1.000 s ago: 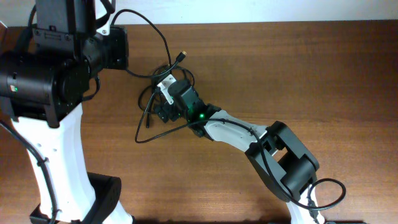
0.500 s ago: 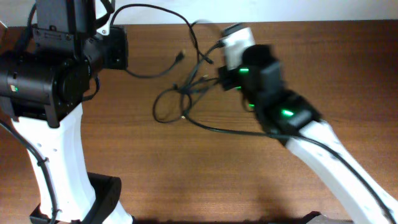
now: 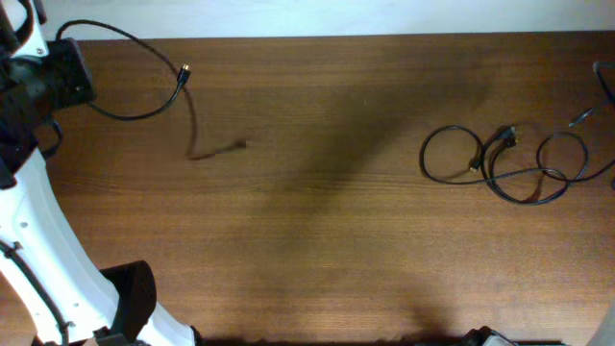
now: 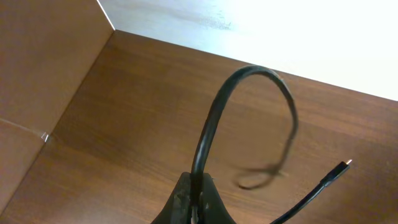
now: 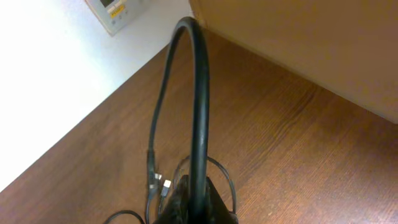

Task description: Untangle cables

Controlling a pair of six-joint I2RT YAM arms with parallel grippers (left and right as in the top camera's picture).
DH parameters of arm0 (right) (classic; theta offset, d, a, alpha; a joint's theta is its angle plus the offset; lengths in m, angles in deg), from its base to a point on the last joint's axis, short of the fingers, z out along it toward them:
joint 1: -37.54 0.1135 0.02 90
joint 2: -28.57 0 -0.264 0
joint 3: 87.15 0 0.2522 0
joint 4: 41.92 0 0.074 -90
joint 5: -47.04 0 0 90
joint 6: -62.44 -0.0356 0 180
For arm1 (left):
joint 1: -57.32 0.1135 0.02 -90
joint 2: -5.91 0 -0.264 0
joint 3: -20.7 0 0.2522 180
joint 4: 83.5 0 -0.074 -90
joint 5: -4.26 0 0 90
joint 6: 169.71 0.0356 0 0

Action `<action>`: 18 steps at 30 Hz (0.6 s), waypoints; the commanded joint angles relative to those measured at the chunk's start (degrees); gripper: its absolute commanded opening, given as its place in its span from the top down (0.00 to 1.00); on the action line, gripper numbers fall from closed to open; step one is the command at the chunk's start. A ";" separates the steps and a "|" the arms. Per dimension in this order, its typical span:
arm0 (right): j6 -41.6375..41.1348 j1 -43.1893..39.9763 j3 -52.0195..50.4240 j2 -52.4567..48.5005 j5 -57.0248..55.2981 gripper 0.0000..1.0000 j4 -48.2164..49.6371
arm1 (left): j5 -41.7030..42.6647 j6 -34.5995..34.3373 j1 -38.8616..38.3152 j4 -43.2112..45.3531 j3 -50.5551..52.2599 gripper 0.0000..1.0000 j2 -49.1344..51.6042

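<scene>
One black cable (image 3: 144, 113) loops from my left arm at the far left edge out to a plug (image 3: 183, 71), with a thin blurred tail (image 3: 213, 150) trailing over the wood. My left gripper (image 4: 194, 190) is shut on this cable (image 4: 214, 112), which arches up from the jaws. A tangle of looped cables (image 3: 500, 168) lies at the right of the table. My right gripper (image 5: 196, 186) is shut on a black cable (image 5: 200, 93) arching above those loops and small plugs (image 5: 160, 184). In the overhead view, the right gripper is out of frame.
The brown wooden table (image 3: 317, 221) ends in a pale wall along the back edge. My left arm's white link (image 3: 38, 250) and base fill the lower left corner. A cardboard-coloured panel (image 5: 311, 43) stands near the right gripper, and a small white device (image 5: 115, 9) sits on the pale surface.
The right arm swept out of the overhead view to the right, dragging the tangle from the table's middle to the right side. The left arm pulled back left with one cable.
</scene>
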 commanded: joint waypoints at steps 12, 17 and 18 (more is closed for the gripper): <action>-17.70 -8.92 -0.28 -10.08 -14.86 0.96 0.09 | 1.01 -0.35 0.24 0.37 -0.37 1.00 -0.44; -21.84 -11.19 -0.31 -25.77 -14.56 0.96 0.33 | 1.03 -0.35 0.24 0.72 -0.37 1.00 -0.44; -21.81 -10.54 -0.31 -28.35 -14.58 0.96 -0.17 | 1.03 -0.35 0.24 0.72 -0.37 1.00 -0.44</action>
